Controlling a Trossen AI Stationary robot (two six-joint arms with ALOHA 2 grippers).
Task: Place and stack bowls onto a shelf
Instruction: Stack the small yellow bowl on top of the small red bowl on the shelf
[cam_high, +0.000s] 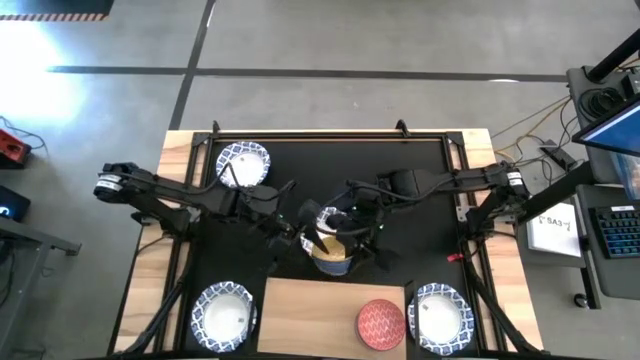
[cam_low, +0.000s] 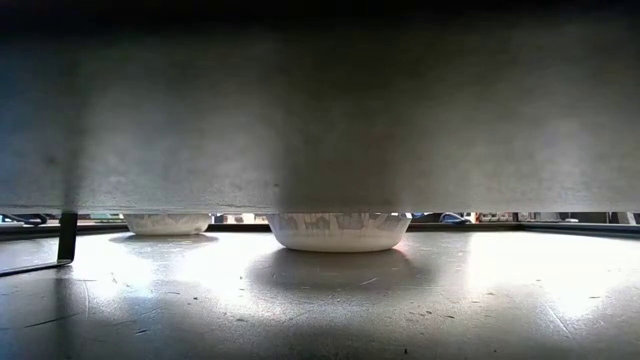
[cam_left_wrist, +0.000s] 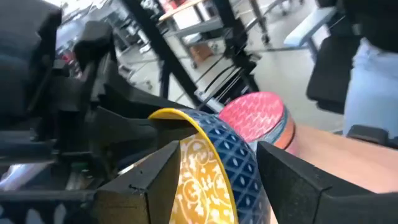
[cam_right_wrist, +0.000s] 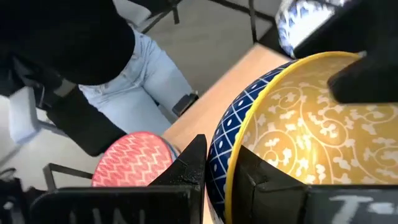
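From the overhead I had one white blue-rimmed bowl (cam_high: 243, 163) at the back left of the black mat (cam_high: 420, 165) and another white bowl (cam_high: 223, 317) at the front left, just left of the shelf (cam_high: 305, 315). Left gripper (cam_high: 300, 232) sat mid-desk over the mat, fingers (cam_left_wrist: 146, 180) released and spread either side of the yellow-gold bowl's (cam_high: 333, 253) rim in the left wrist cam, not pinching it. That bowl, gold patterned inside and blue diamond pattern outside, was tilted up on edge just behind the shelf's back edge, between both grippers. Right gripper (cam_high: 352, 228) met it from the other side, fingers (cam_right_wrist: 186, 165) clenched on the rim, one inside and one outside per the right wrist cam. Red bowl (cam_high: 381, 322) sat on the shelf toward its right end. Third white bowl (cam_high: 440, 314) was on the mat just right of the shelf. Low cam was mostly blocked by the shelf's underside; I could only make out two white bowls under it. A person in jeans (cam_right_wrist: 134, 65) showed beyond the desk in the right wrist cam.
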